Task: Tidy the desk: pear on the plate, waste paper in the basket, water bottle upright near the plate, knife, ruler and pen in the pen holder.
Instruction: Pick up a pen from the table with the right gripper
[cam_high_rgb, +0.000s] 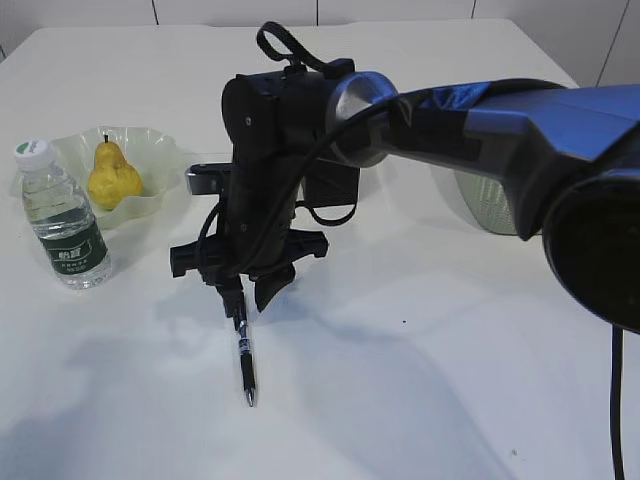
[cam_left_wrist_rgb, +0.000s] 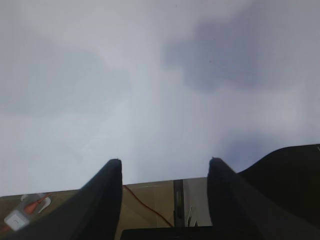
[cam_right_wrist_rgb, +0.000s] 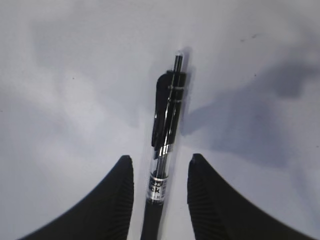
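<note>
A black pen (cam_high_rgb: 245, 360) lies on the white table, its tip toward the front edge. My right gripper (cam_high_rgb: 250, 295) stands over its upper end, pointing down. In the right wrist view the pen (cam_right_wrist_rgb: 167, 125) runs between the two fingers of the right gripper (cam_right_wrist_rgb: 160, 159), with a gap on each side; the jaws are open. The yellow pear (cam_high_rgb: 112, 178) sits in the pale green plate (cam_high_rgb: 160, 150). The water bottle (cam_high_rgb: 65, 220) stands upright just left of the plate. My left gripper (cam_left_wrist_rgb: 165, 161) is open with nothing between its fingers. Knife, ruler and waste paper are out of view.
The sage green basket (cam_high_rgb: 490, 205) shows partly behind the right arm at the right. A black boxy shape (cam_high_rgb: 335, 188) behind the wrist may be the pen holder. The left wrist view shows bare table top and the table's edge (cam_left_wrist_rgb: 150, 182), with floor beyond it.
</note>
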